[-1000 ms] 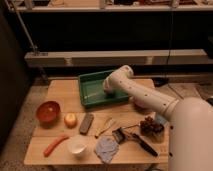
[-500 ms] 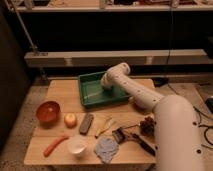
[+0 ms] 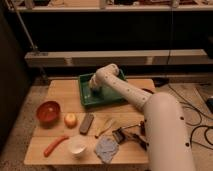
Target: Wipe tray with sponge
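Note:
The green tray (image 3: 88, 98) sits at the back middle of the wooden table. My white arm reaches from the lower right over the table and bends down into the tray. My gripper (image 3: 96, 90) is down inside the tray, at its left-middle part, close to the tray floor. A sponge cannot be made out under the gripper.
A red bowl (image 3: 48, 111) is at the left. An orange fruit (image 3: 70, 119), a grey bar (image 3: 86, 123), a red-orange sausage shape (image 3: 55, 145), a white cup (image 3: 77, 147), a blue-grey cloth (image 3: 106, 148) and a brush (image 3: 125, 134) lie in front. The table's front edge is near.
The arm has swung left across the tray; the gripper moved from the tray's right part toward its left-middle part.

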